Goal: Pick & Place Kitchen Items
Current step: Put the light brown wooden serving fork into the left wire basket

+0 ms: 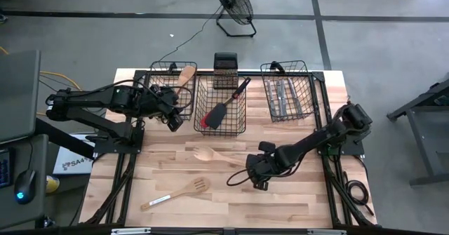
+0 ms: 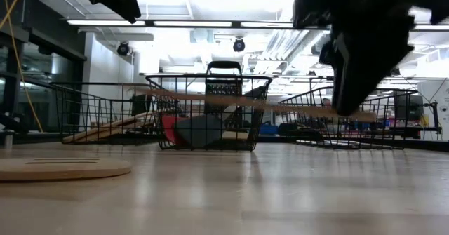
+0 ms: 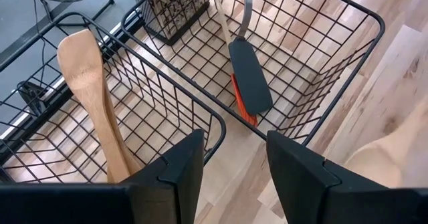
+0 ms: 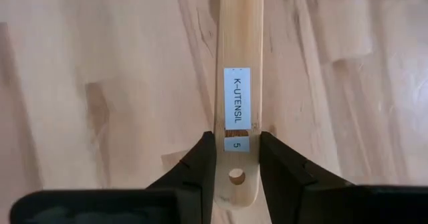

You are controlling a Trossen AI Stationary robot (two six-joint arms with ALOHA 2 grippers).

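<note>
My right gripper (image 1: 248,173) hangs over the table's middle, shut on a pale wooden spoon (image 1: 210,155), which the low view shows as a long spoon (image 2: 245,102) in the air. My left gripper (image 3: 231,177) stands open above the wire wall between the left basket (image 1: 168,72) and the middle basket (image 1: 223,126), touching nothing. A wooden spatula (image 3: 90,90) leans in the left basket. A black spatula (image 3: 251,77) lies over a red one (image 3: 239,105) in the middle basket. A wooden slotted spatula (image 1: 175,193) lies flat on the table near the front. My right gripper pinches the wooden spoon's handle between its two fingers near the free end (image 4: 237,158), just above the small hole and below the white label. The fingers (image 4: 200,167) come steeply from above and lie across the handle. The spoon hangs nearly level, clear of the table.
The right basket (image 1: 284,95) holds silver cutlery. A dark box grater (image 1: 224,70) stands at the back inside the middle basket. Bare wooden table lies between the baskets and the front edge (image 1: 231,217). A floor fan (image 1: 233,7) stands beyond the table.
</note>
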